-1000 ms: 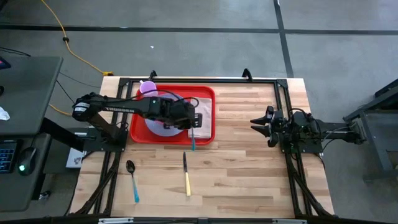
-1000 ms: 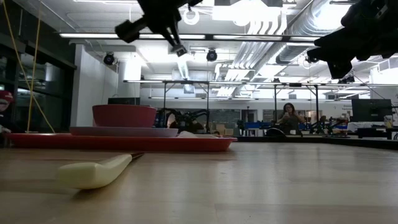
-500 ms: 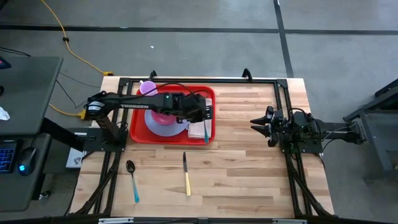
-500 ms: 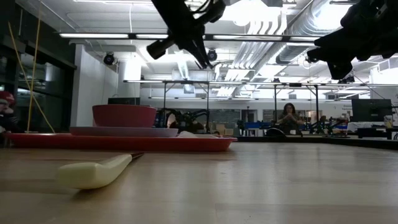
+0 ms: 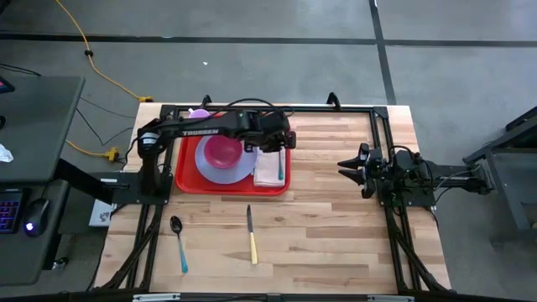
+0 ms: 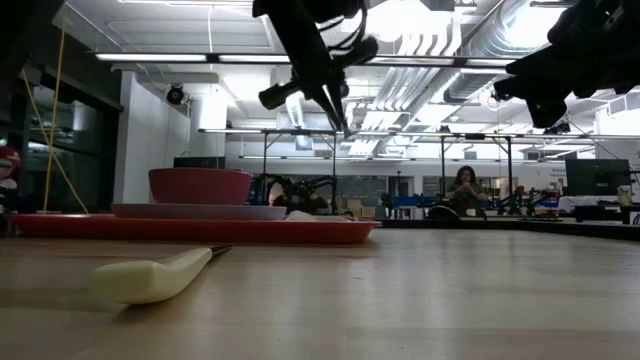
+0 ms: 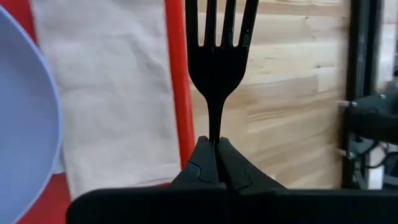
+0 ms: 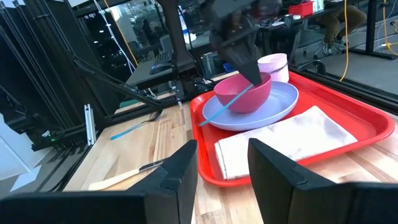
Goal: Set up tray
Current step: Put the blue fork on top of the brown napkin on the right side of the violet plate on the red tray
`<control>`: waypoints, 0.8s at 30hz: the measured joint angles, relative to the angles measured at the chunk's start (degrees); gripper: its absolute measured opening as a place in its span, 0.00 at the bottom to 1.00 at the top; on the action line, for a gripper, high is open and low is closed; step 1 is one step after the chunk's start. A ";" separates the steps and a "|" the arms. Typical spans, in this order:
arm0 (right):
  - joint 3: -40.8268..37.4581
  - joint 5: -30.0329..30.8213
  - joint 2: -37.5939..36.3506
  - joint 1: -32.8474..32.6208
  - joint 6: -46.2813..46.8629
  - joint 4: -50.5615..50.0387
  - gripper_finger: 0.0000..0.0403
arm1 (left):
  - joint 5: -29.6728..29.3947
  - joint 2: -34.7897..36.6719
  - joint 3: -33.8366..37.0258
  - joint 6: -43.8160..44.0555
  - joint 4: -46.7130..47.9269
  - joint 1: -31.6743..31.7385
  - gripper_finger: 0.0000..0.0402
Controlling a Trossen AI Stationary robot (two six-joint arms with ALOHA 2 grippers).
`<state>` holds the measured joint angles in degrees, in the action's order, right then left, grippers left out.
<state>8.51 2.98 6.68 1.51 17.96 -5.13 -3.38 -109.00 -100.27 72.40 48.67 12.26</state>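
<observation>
Red tray (image 5: 186, 179) unchanged; left gripper (image 5: 280, 143), fingers clamped on the fork (image 7: 217, 56), has swung from centre frame rightward over the napkin (image 5: 268, 168). Placement looks imminent. Right gripper (image 5: 348, 168) waits mid-right, fingers apart.

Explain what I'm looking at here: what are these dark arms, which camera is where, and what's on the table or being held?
These are two robot arms at a wooden table. One picture looks straight down from above, one looks level across the tabletop, and one camera sits on each wrist.

The left gripper is shut on a fork, holding it above the right edge of the red tray. The right gripper waits open at the table's right side, empty.

On the tray are a lavender plate with a pink bowl on it, a napkin beside the plate, and a small cup at the far corner. A spoon and a knife lie on the table in front of the tray.
</observation>
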 joint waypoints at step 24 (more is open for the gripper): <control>0.00 -0.59 0.00 -0.01 1.53 -0.20 0.29 | 2.96 -9.45 -0.07 -1.88 3.53 4.27 0.03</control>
<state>8.51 2.39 6.68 1.50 19.49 -5.32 -0.42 -118.45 -100.33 70.52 52.20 16.53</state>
